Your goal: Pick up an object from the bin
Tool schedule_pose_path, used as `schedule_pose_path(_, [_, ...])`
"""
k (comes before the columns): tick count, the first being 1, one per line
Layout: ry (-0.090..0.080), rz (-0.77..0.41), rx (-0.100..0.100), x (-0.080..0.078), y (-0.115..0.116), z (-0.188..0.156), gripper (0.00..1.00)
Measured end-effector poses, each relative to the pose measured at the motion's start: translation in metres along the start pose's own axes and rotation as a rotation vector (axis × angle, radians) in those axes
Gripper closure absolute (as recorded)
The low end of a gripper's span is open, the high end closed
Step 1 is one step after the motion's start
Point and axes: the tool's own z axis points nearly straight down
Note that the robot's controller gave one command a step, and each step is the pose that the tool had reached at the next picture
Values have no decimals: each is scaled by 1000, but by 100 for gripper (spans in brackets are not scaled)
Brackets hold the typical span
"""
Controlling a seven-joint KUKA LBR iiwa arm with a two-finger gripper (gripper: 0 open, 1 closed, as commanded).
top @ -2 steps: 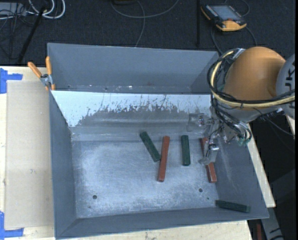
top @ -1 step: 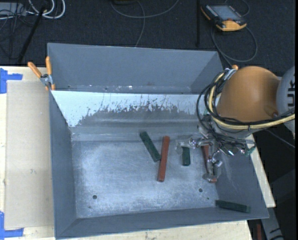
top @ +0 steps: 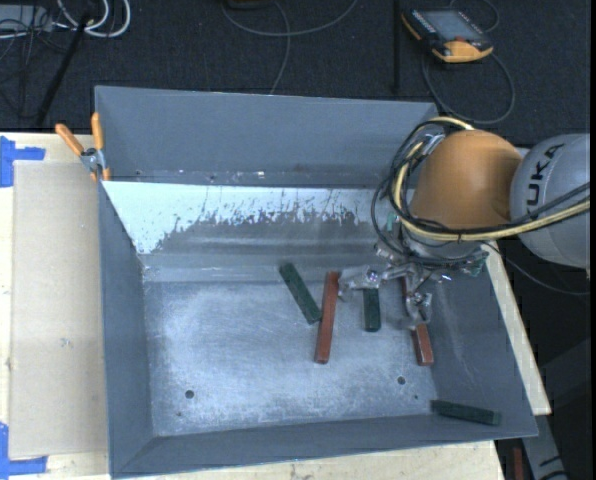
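My gripper hangs low over the right half of the bin with its two fingers spread apart, open, and nothing between them. A short dark green stick lies on the floor right by the left finger. Just below the right finger lies a short red-brown stick. A longer red-brown stick lies to the left of the gripper, nearly upright in the view. Further left, a dark green stick lies slanted, its lower end close to the long red-brown one.
Another dark green stick rests on the sloping wall at the bin's lower right corner. The arm, with its orange dome and cables, reaches in over the right rim. The bin's right wall is close beside the gripper.
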Motion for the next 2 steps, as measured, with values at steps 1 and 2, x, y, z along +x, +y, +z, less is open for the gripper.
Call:
schedule_pose_path(1, [-2,6,1,0,-1,-2,100])
schedule_pose_path(2, [-5,-44,11,-2,9,-135,100])
